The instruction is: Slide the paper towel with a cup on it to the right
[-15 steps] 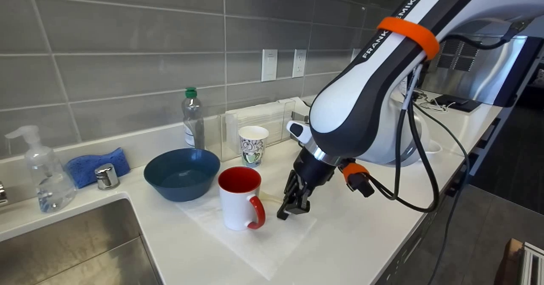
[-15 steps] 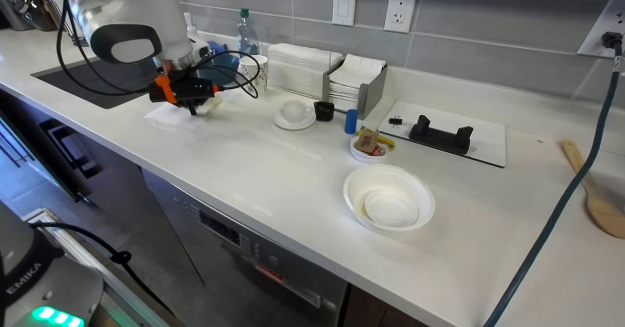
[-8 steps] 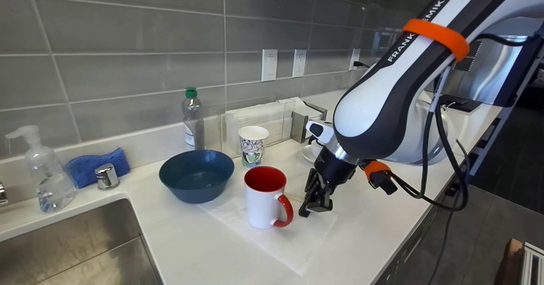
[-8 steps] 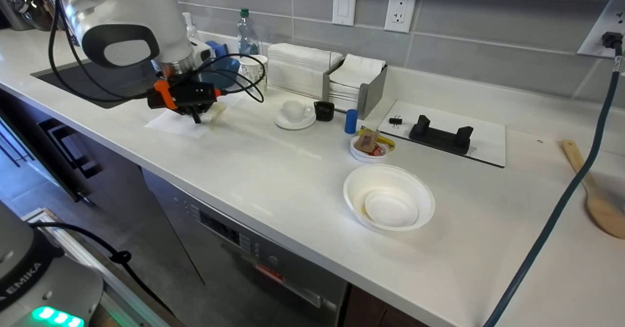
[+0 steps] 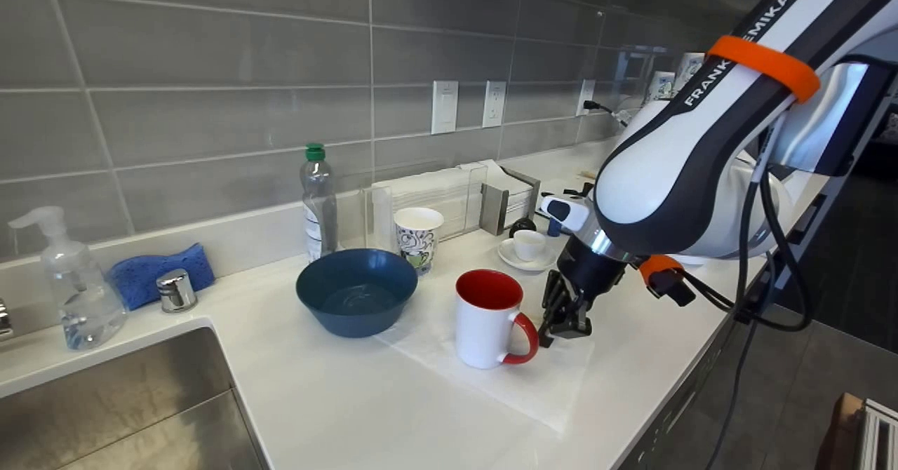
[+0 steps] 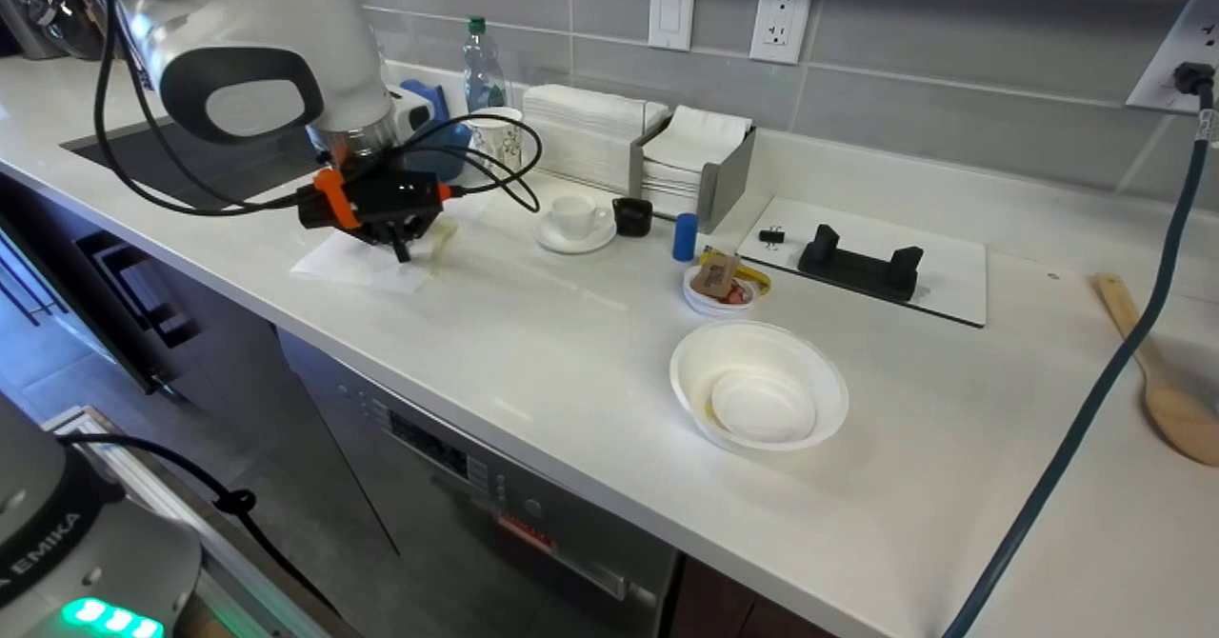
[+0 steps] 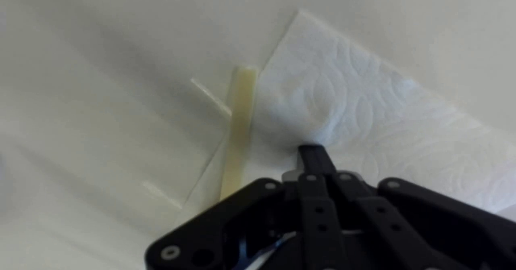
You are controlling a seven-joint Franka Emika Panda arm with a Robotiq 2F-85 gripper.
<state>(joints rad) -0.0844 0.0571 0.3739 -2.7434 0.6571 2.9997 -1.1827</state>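
The paper towel (image 5: 540, 393) is a thin white sheet lying flat on the counter; it also shows in an exterior view (image 6: 352, 265) and in the wrist view (image 7: 363, 104). The cup (image 5: 478, 330) is a white mug with a red inside and red handle, standing upright on the sheet; it is hidden in the view from across the counter. My gripper (image 5: 547, 342) is just beyond the mug's handle. In the wrist view the fingers (image 7: 311, 148) are shut, tips down on the sheet, which bulges at them. I cannot tell whether a fold is pinched.
A blue bowl (image 5: 356, 298) stands at the sheet's far-left part. A patterned cup (image 5: 419, 238) is behind it. A small white cup on a saucer (image 6: 573, 224) lies behind the gripper. A pale yellow stick (image 7: 242, 113) lies along the sheet's edge. The sink (image 5: 133, 414) is left.
My gripper, the sheet, the mug and the blue bowl have all moved to the right together. The patterned cup and the soap bottle have stayed in place. The small cup and saucer have come into view.
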